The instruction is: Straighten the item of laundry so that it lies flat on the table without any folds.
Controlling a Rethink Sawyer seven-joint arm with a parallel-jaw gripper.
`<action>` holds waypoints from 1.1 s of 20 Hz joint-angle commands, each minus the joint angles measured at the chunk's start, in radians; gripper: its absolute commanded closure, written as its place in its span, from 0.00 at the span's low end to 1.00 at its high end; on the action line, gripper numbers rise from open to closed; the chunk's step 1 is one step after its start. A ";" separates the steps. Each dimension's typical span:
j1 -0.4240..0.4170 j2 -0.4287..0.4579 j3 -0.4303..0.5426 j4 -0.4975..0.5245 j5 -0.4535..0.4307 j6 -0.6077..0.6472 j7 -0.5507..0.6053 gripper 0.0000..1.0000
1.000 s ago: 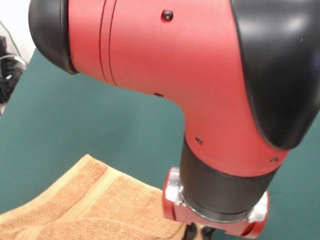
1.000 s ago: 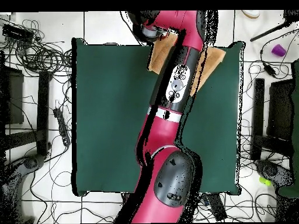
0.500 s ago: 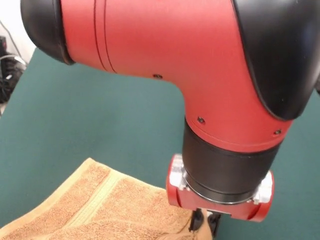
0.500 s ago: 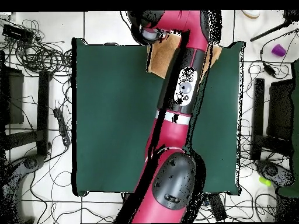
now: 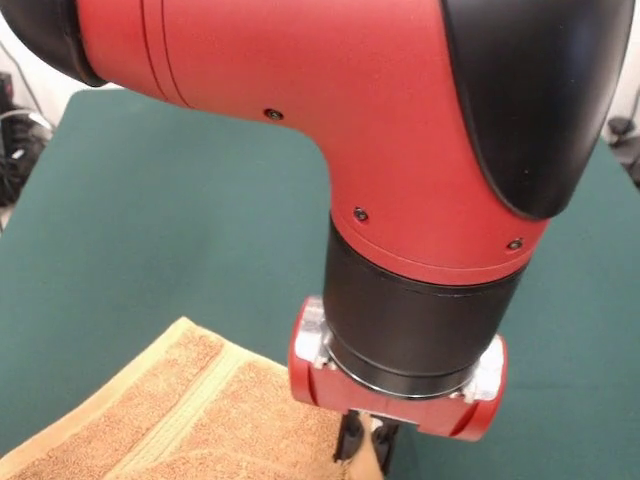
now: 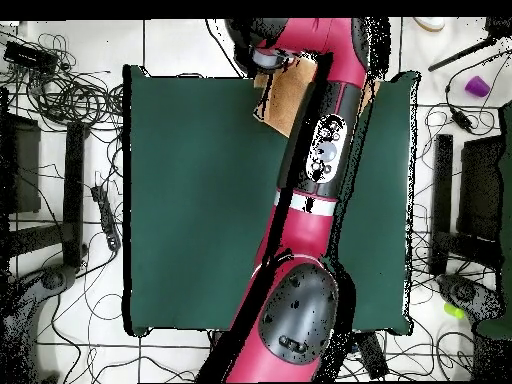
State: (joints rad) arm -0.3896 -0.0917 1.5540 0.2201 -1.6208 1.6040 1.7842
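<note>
Jaws (image 5: 364,443) holding up orange towel's (image 5: 190,415) edge over green worktop (image 5: 150,220); they are shut on it. Dragging could bunch fresh folds.

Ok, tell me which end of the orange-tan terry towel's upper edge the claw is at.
The right end in the front view: the claw holds up the edge of the orange-tan terry towel; the left corner lies bare on the dark green table.

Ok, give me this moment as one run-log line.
arm: holding towel's edge up off table | gripper: jaws shut on towel | towel: at table edge, mostly hidden by arm overhead | flatness: cannot confirm
</note>
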 commanded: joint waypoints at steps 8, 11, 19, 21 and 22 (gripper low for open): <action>0.037 0.020 -0.052 0.002 -0.061 -0.031 0.142 0.00; 0.038 0.020 -0.047 -0.001 -0.071 -0.039 0.138 0.00; 0.047 0.041 0.016 -0.031 -0.116 -0.103 0.194 0.00; 0.044 0.035 0.056 -0.044 -0.145 -0.080 0.191 0.00; 0.040 0.025 0.071 -0.048 -0.155 -0.057 0.188 0.00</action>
State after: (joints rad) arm -0.3867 -0.0907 1.5645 0.2167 -1.6810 1.5871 1.7842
